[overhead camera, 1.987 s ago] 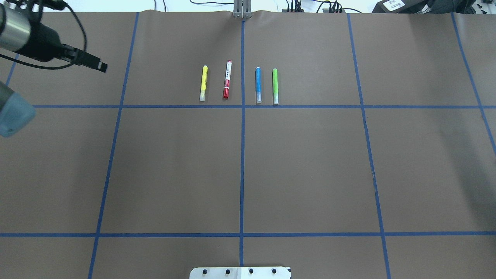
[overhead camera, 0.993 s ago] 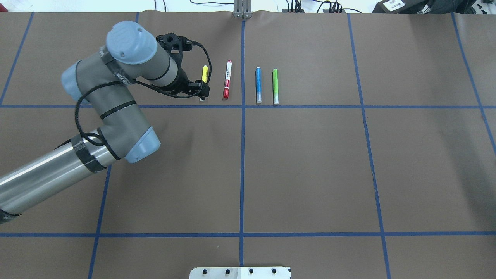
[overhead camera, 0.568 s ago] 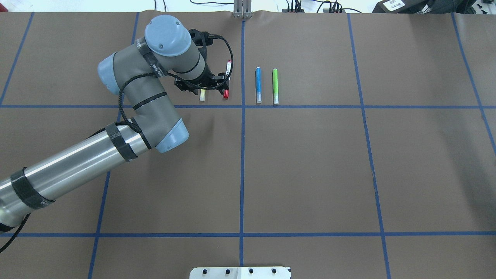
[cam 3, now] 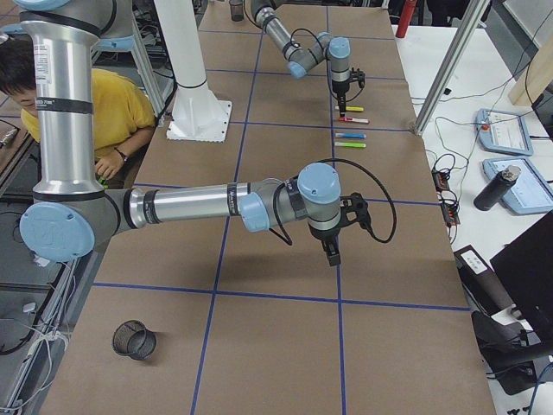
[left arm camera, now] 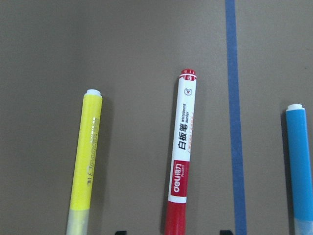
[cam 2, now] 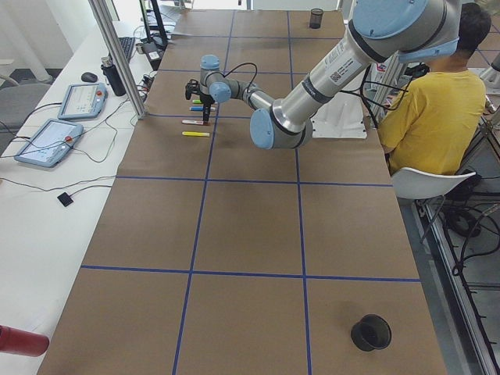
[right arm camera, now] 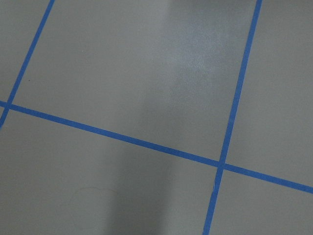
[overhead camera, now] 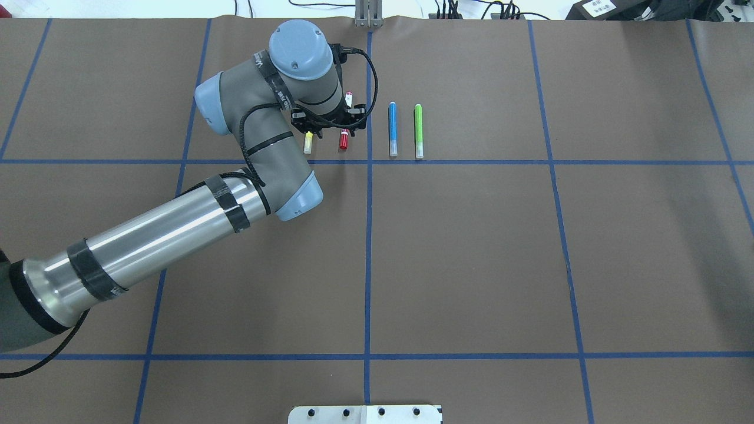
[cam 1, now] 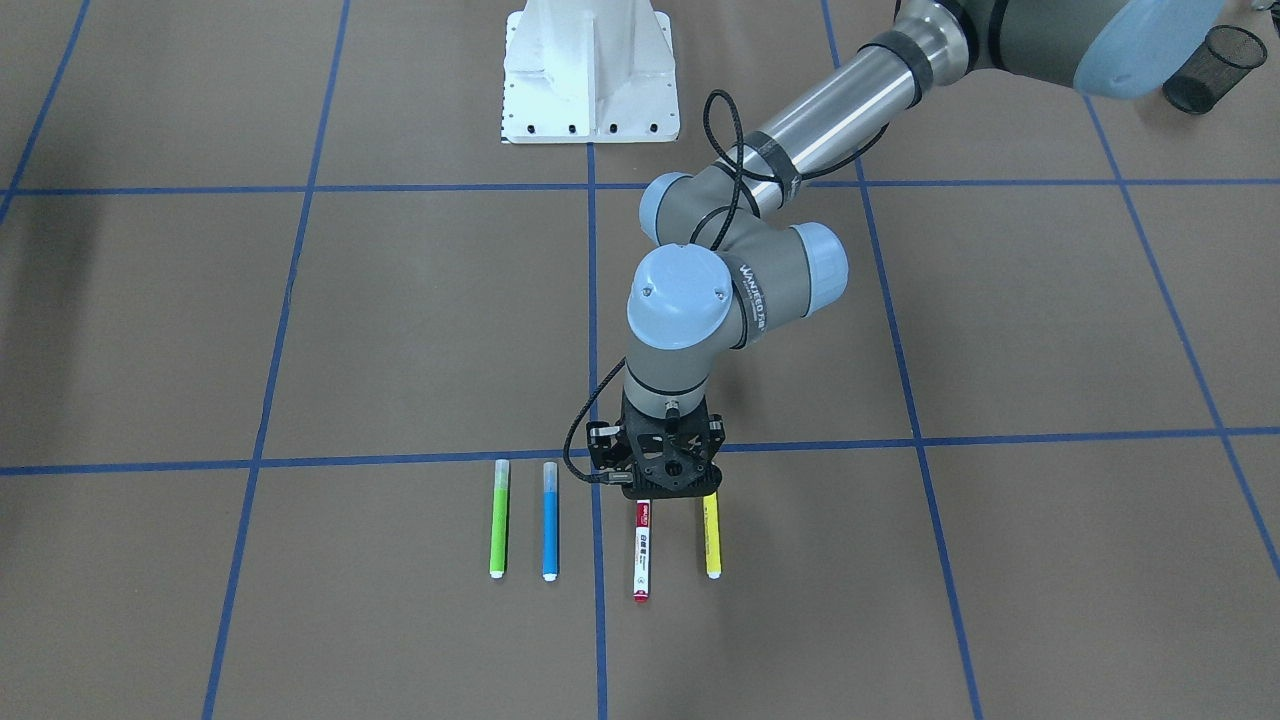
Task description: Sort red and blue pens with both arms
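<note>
The red marker [overhead camera: 344,142] [cam 1: 641,550] [left arm camera: 182,161], white-barrelled, lies on the brown table just left of the centre tape line. The blue pen [overhead camera: 392,126] [cam 1: 549,530] [left arm camera: 299,161] lies parallel, just right of that line. My left gripper [overhead camera: 328,125] [cam 1: 668,492] [left arm camera: 172,233] hangs open above the red marker's capped end. Its two dark fingertips [left arm camera: 120,232] show on either side of the marker in the left wrist view, apart from it. My right gripper [cam 3: 333,252] shows only in the exterior right view, over bare table; I cannot tell whether it is open or shut.
A yellow pen [overhead camera: 307,143] [cam 1: 711,540] lies left of the red marker and a green pen [overhead camera: 418,129] [cam 1: 497,530] right of the blue one. Black mesh cups [cam 1: 1203,55] [cam 3: 134,339] stand near the table's ends. A seated person [cam 2: 437,117] is beside the white pedestal [cam 1: 590,70].
My left arm has swung in from the left edge, passed over the yellow pen and now stands over the red marker. None of the pens has moved.
</note>
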Robot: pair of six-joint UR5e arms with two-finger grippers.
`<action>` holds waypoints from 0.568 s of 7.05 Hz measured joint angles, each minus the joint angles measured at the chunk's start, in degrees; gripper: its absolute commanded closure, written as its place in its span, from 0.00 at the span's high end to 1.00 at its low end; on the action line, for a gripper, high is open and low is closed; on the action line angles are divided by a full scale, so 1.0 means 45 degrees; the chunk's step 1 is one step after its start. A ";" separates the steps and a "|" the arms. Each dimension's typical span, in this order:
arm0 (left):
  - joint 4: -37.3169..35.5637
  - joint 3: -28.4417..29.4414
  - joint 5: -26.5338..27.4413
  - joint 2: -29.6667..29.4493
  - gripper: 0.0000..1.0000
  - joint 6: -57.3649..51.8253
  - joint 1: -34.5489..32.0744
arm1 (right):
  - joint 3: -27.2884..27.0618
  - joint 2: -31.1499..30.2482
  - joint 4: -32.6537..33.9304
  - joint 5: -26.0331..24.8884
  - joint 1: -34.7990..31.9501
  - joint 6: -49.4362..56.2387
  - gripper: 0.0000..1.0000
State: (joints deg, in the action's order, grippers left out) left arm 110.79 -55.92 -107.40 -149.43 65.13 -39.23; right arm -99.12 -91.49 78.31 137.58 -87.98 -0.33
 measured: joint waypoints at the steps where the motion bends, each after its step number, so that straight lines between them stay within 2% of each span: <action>1: 0.0043 0.0387 0.0075 -0.0218 0.52 -0.0012 0.0063 | -0.0002 0.0002 0.0000 -0.0005 0.0000 0.0004 1.00; 4: 0.0481 0.0810 0.0494 -0.0342 0.49 -0.0035 0.0203 | -0.0004 0.0017 0.0000 -0.0007 0.0000 0.0000 1.00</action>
State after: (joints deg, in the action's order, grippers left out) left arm 112.96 -52.27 -105.18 -150.97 64.98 -38.31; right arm -99.14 -91.41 78.31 137.55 -87.98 -0.33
